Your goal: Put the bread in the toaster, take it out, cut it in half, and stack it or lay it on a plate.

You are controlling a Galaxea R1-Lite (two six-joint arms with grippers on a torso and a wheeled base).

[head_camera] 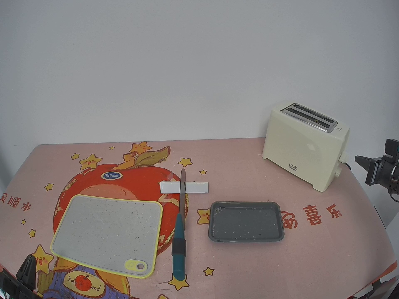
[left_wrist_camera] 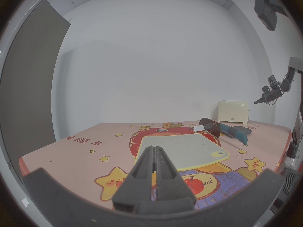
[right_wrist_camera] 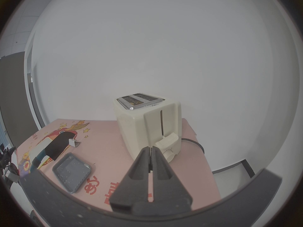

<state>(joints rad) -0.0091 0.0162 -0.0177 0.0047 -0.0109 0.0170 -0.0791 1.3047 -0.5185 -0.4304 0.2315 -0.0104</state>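
**Brown in the toaster slots, both grippers closed and empty**

The pink table, covered by a smooth printed cloth with a red apple and yellow stars, carries everything.

The toaster is a cream, glossy, round-cornered box just ahead of the right gripper, whose jaws are pressed together on nothing. Their tips point at its side lever, which sits low in its track above a round dial. Down in the two metal-rimmed slots lies a brown-yellow surface. It may be the bread, but I cannot tell. The right wrist view shows the lever, the dial and a dark cord. The head view shows the toaster's long face and slots instead.

The cutting board is a flat, speckled grey slab with a yellow-green rim and a hanging hole. It lies directly ahead of the left gripper, whose jaws are also closed and hold nothing.

The plate is a shallow dark-grey rectangle with rounded corners, dusted with crumbs. It lies between the board and the toaster, well to the side of the right jaws.

The knife lies just beyond the board from the left jaws, its teal handle crossed by a dark band. The head view shows its blade edge-on as a thin line. The left wrist view shows the knife with a broad dark blade. The blade rests across a small white holder.
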